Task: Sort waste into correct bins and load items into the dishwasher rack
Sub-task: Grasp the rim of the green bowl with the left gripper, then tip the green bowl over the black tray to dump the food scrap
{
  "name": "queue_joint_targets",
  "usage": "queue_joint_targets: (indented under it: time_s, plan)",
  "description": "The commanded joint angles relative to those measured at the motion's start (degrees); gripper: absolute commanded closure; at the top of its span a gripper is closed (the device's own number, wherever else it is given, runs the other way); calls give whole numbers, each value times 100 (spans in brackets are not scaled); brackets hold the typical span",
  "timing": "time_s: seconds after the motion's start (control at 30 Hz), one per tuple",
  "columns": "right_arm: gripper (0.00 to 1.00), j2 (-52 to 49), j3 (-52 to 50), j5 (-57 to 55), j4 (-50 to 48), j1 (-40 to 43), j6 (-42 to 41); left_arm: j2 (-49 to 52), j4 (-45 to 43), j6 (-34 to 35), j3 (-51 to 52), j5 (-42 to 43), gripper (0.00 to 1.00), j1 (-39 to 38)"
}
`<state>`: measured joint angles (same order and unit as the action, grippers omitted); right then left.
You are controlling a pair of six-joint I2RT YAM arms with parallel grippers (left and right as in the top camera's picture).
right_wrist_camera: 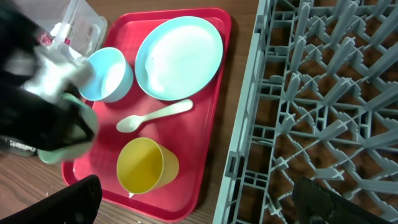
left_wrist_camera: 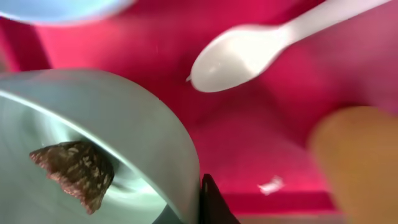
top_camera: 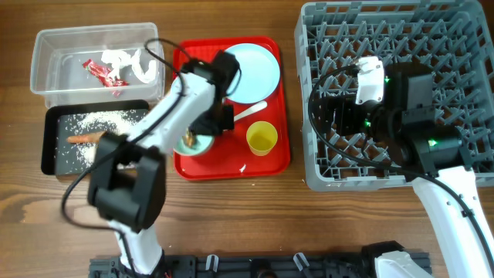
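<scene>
Dishwasher rack point(top_camera: 394, 93) is sitting at the table's right side, rigid and open-gridded. The right gripper point(right_wrist_camera: 196, 186) is hovering over it, its fingers standing wide apart and carrying nothing. Beside the rack, the red tray point(top_camera: 216, 166) is bearing the tableware. The pale blue plate point(top_camera: 251, 71) is lying flat at the tray's far end. Looking stiff, light and smooth, it is asking for a pinch at the rim.

The left gripper point(top_camera: 202, 135) is working at the bowl point(left_wrist_camera: 93, 106), with one dark finger point(left_wrist_camera: 210, 202) pressing the outside of its rim. The other finger is hidden, so a closed pinch on that thin, slippery wall is a judgement.

The yellow cup point(top_camera: 262, 137) and white spoon point(left_wrist_camera: 242, 59) are lying just beside the bowl, both probably very light. The brown lump point(left_wrist_camera: 74, 171) is resting inside the bowl, looking crumbly and likely to slide out once the bowl is tilting over the black tray point(top_camera: 46, 143).
</scene>
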<state>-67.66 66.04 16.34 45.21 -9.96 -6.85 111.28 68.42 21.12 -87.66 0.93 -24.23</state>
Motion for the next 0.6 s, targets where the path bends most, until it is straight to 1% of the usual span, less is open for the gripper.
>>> queue_joint_targets:
  time_s: [0.0, 0.07, 0.1, 0.27, 0.4, 0.47, 0.57]
  plan:
    - [0, -28, 107, 46, -13, -13, -76, -929, 144, -140, -284, 297, 96, 470]
    - [0, -28, 107, 44, -17, -13, -74, -1176, 197, -153, -284, 341, 96, 802]
    - [0, -28, 107, 24, -17, -13, -74, -1283, 214, -278, -284, 450, 96, 1008]
    - [1, -28, 107, 4, -20, -13, -66, -1458, 208, -1147, -282, 1665, 96, 2284]
    - [0, -28, 107, 7, -13, -13, -66, -1338, 146, -2079, -184, 2924, 96, 3281]
    - [0, -28, 107, 7, -11, -13, -68, -1237, 151, -2822, -87, 3908, 96, 3849]
    - [0, -28, 107, 7, -15, -13, -68, -1080, 83, -3480, 109, 5348, 96, 4594]
